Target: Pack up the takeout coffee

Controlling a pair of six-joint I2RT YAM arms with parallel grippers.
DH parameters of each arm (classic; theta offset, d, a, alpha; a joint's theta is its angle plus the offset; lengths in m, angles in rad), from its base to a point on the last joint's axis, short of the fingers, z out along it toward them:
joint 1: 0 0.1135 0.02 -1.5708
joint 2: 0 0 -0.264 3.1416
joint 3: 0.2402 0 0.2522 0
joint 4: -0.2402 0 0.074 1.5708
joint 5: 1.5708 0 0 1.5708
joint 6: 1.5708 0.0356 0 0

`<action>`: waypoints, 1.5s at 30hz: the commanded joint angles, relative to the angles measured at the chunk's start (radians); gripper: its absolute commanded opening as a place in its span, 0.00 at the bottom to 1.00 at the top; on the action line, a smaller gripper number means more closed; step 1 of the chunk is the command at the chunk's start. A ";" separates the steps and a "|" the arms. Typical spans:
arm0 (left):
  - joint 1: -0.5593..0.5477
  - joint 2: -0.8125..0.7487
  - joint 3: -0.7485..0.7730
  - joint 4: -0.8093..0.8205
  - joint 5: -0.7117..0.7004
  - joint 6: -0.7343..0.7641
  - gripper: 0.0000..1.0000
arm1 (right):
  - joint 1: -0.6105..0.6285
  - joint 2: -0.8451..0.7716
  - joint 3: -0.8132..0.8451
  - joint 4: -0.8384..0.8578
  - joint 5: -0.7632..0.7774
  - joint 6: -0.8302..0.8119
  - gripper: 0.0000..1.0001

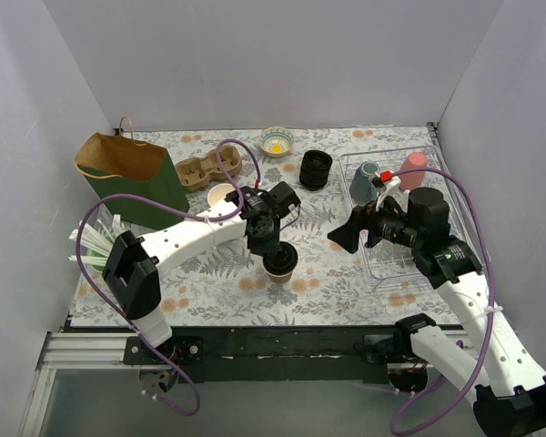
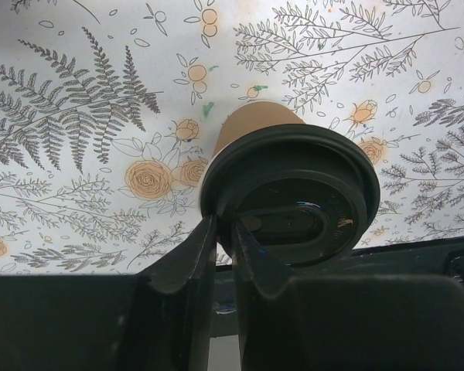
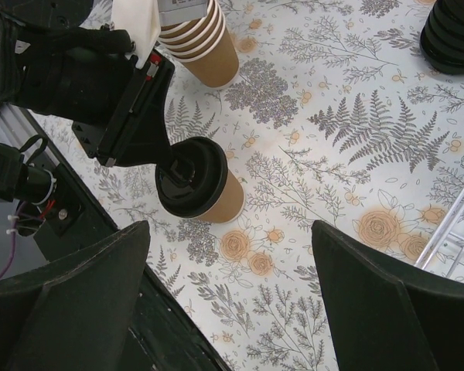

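The takeout coffee [image 1: 280, 261], a brown paper cup with a black lid, stands on the floral table near the front middle. It also shows in the left wrist view [image 2: 290, 193] and the right wrist view [image 3: 197, 185]. My left gripper [image 1: 271, 248] is nearly shut, its fingertips on top of the lid. In the right wrist view the left gripper [image 3: 174, 162] sits on the lid's left side. My right gripper [image 1: 346, 235] is open and empty, hovering to the right of the cup [image 3: 230, 232].
A green paper bag [image 1: 127, 168] stands at the back left with a cardboard cup carrier [image 1: 200, 170] beside it. A stack of lidless cups [image 1: 221, 196] is behind my left gripper. Black lids [image 1: 316, 168], a bowl [image 1: 277, 141], a clear bin [image 1: 391, 264] at right, straws [image 1: 96, 241] at left.
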 commanded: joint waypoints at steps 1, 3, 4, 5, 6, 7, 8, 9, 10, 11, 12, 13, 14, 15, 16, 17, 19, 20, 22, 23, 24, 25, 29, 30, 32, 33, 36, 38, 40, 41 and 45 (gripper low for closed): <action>-0.007 -0.059 0.032 -0.030 -0.003 -0.011 0.13 | -0.006 -0.016 -0.005 0.044 -0.009 0.003 0.93; -0.006 -0.066 0.034 -0.044 -0.014 -0.012 0.13 | -0.004 -0.017 -0.003 0.044 -0.010 0.006 0.93; -0.007 -0.070 0.035 -0.049 -0.018 -0.014 0.14 | -0.004 -0.022 -0.003 0.044 -0.011 0.004 0.93; -0.006 -0.077 0.037 -0.052 -0.024 -0.015 0.13 | -0.004 -0.021 -0.003 0.044 -0.009 0.004 0.93; -0.006 -0.082 0.037 -0.049 -0.025 -0.015 0.14 | -0.004 -0.022 -0.005 0.044 -0.012 0.007 0.93; -0.006 -0.083 0.034 -0.046 -0.020 -0.015 0.14 | -0.004 -0.025 -0.005 0.046 -0.011 0.006 0.93; -0.007 -0.085 0.031 -0.039 -0.015 -0.014 0.14 | -0.004 -0.025 -0.006 0.047 -0.012 0.009 0.93; -0.007 -0.083 0.028 -0.038 -0.012 -0.014 0.14 | -0.004 -0.025 -0.009 0.049 -0.012 0.010 0.93; -0.006 -0.082 0.020 -0.038 -0.008 -0.014 0.14 | -0.004 -0.025 -0.009 0.049 -0.015 0.010 0.93; -0.006 -0.082 0.016 -0.033 -0.005 -0.014 0.14 | -0.006 -0.027 -0.009 0.049 -0.018 0.009 0.93; -0.007 -0.082 0.009 -0.030 -0.003 -0.015 0.14 | -0.004 -0.025 -0.011 0.048 -0.017 0.009 0.93; -0.007 -0.083 -0.003 -0.026 0.001 -0.015 0.14 | -0.004 -0.027 -0.011 0.047 -0.018 0.010 0.93; -0.006 -0.085 -0.007 -0.016 0.003 -0.015 0.15 | -0.006 -0.027 -0.011 0.044 -0.015 0.007 0.93; -0.006 -0.085 -0.014 -0.013 0.003 -0.015 0.16 | -0.006 -0.028 -0.011 0.043 -0.015 0.007 0.93; -0.006 -0.085 -0.015 -0.012 0.003 -0.015 0.17 | -0.004 -0.028 -0.008 0.041 -0.015 0.004 0.93; -0.007 -0.083 -0.020 -0.007 0.005 -0.015 0.18 | -0.004 -0.028 -0.006 0.038 -0.015 0.004 0.93; -0.007 -0.079 -0.023 -0.003 0.005 -0.017 0.21 | -0.006 -0.028 -0.005 0.038 -0.017 0.004 0.93; -0.006 -0.077 -0.023 -0.001 0.005 -0.015 0.26 | -0.004 -0.028 -0.005 0.038 -0.018 0.004 0.93; -0.007 -0.077 -0.020 0.005 0.005 -0.014 0.31 | -0.004 -0.027 -0.003 0.040 -0.017 0.004 0.93; -0.007 -0.077 -0.015 0.007 0.000 -0.014 0.38 | -0.004 -0.028 -0.005 0.041 -0.021 0.007 0.93; -0.006 -0.080 -0.011 0.008 -0.005 -0.014 0.42 | -0.006 -0.022 -0.008 0.047 -0.029 0.013 0.93; -0.007 -0.091 -0.004 0.011 -0.011 -0.012 0.44 | -0.003 -0.021 -0.011 0.052 -0.037 0.021 0.93; -0.006 -0.147 0.011 0.045 -0.047 -0.009 0.60 | 0.008 0.019 -0.051 0.124 -0.089 0.087 0.90; -0.006 -0.164 0.003 0.057 -0.067 -0.009 0.62 | 0.031 0.039 -0.057 0.139 -0.087 0.117 0.90; -0.006 -0.230 -0.023 0.109 -0.084 -0.008 0.63 | 0.070 0.068 -0.054 0.165 -0.069 0.141 0.89; -0.006 -0.255 -0.036 0.128 -0.089 -0.005 0.63 | 0.118 0.109 -0.048 0.166 -0.040 0.148 0.89; -0.004 -0.367 -0.134 0.207 -0.087 0.001 0.63 | 0.207 0.186 -0.017 0.153 0.037 0.142 0.88; -0.003 -0.419 -0.219 0.240 -0.090 -0.006 0.64 | 0.236 0.211 -0.017 0.164 0.060 0.129 0.88; 0.000 -0.490 -0.270 0.250 -0.098 -0.025 0.65 | 0.278 0.252 -0.008 0.166 0.098 0.116 0.88; 0.003 -0.514 -0.321 0.255 -0.098 -0.029 0.66 | 0.291 0.266 -0.003 0.158 0.112 0.109 0.88; 0.003 -0.603 -0.438 0.316 -0.051 -0.043 0.66 | 0.354 0.361 0.033 0.147 0.184 0.092 0.89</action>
